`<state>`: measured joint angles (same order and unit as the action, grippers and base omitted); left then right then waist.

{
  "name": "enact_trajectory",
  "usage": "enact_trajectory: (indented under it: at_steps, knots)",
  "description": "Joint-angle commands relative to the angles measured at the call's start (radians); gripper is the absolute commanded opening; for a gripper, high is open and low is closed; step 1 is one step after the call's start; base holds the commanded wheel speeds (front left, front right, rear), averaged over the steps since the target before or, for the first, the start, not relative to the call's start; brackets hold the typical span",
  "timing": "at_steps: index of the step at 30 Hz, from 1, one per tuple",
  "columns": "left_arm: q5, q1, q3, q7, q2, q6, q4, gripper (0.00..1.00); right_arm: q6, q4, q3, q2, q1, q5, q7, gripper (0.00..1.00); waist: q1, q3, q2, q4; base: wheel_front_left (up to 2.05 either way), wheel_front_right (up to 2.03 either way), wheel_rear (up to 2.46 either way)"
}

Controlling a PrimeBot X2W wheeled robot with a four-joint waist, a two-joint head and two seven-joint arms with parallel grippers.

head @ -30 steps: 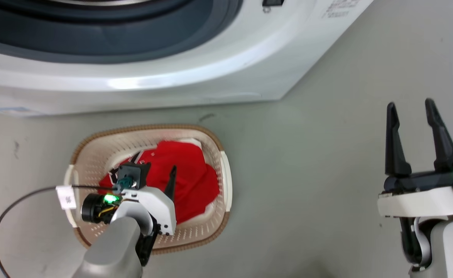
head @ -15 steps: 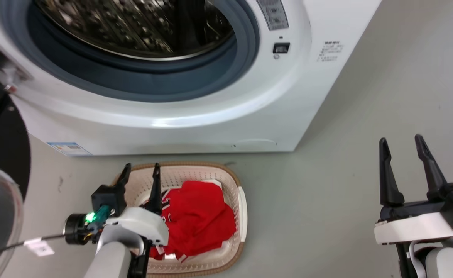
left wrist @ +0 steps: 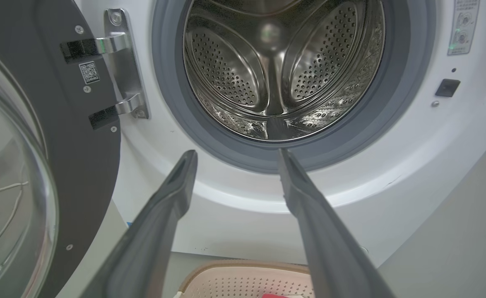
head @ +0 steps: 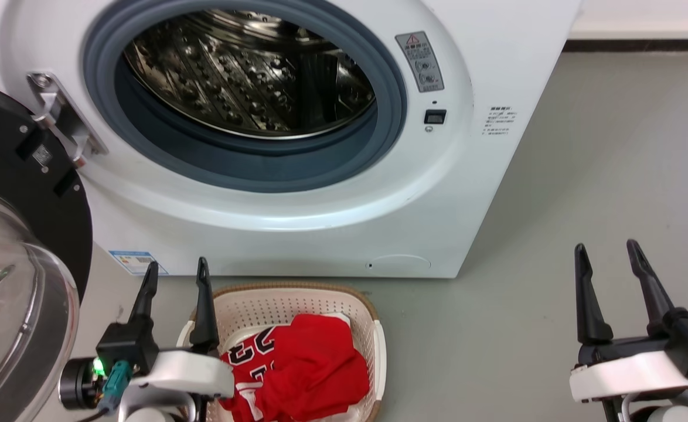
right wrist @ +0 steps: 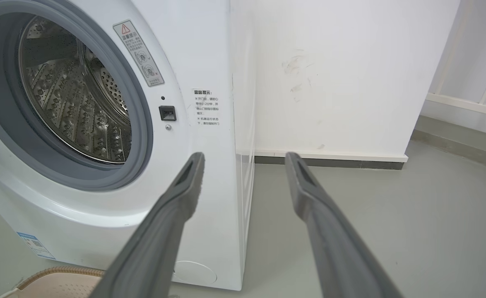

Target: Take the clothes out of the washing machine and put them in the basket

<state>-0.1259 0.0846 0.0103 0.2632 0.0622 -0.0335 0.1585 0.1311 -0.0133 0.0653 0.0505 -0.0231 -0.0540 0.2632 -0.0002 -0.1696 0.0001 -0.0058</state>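
Head view higher than before; left claw [head: 176, 265] and right claw [head: 605, 246] spread; clothes [head: 314, 369] in basket [head: 285, 308].

Red jersey [head: 314, 369]: black, white-outlined number [head: 259, 341], apparently 23.
Washing machine [head: 332, 234], right of porthole: grey warning label [head: 419, 61] with red triangle sign; beside it, a block of small Chinese print [right wrist: 205, 106], headed 温馨提示.
Door [left wrist: 81, 165] rim: QR-code sticker [left wrist: 90, 72].
Lower front: blue-edged sticker [head: 139, 262], unreadable.

I see grey floor [head: 584, 176] meeting a white wall [right wrist: 330, 74], a dark baseboard [right wrist: 330, 162] along its foot, and faint scuffs [right wrist: 292, 66] on the wall's paint.
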Motion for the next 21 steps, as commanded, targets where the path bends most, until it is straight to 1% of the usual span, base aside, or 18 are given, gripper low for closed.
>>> enact_trajectory:
  at_steps: [1, 11, 21]
  knots:
    - [0.005, -0.022, -0.008, 0.002, -0.002, 0.006, -0.014, 1.0, -0.001, -0.001, 0.001, -0.001, 0.019, 0.006, 0.002, 1.0, 0.0002, 0.02, -0.0001, 0.003, 0.0, 0.0, 0.0]
    - [0.036, -0.117, -0.018, 0.002, -0.012, 0.006, -0.068, 1.0, -0.001, 0.007, -0.006, -0.001, 0.081, -0.004, 0.002, 1.0, 0.0002, 0.101, -0.0001, -0.005, 0.0, 0.0, 0.0]
    - [0.017, -0.167, -0.005, 0.002, -0.012, -0.01, -0.085, 1.0, -0.001, 0.027, -0.017, -0.001, 0.12, -0.014, 0.002, 1.0, 0.0002, 0.152, -0.0001, -0.013, 0.0, 0.0, 0.0]
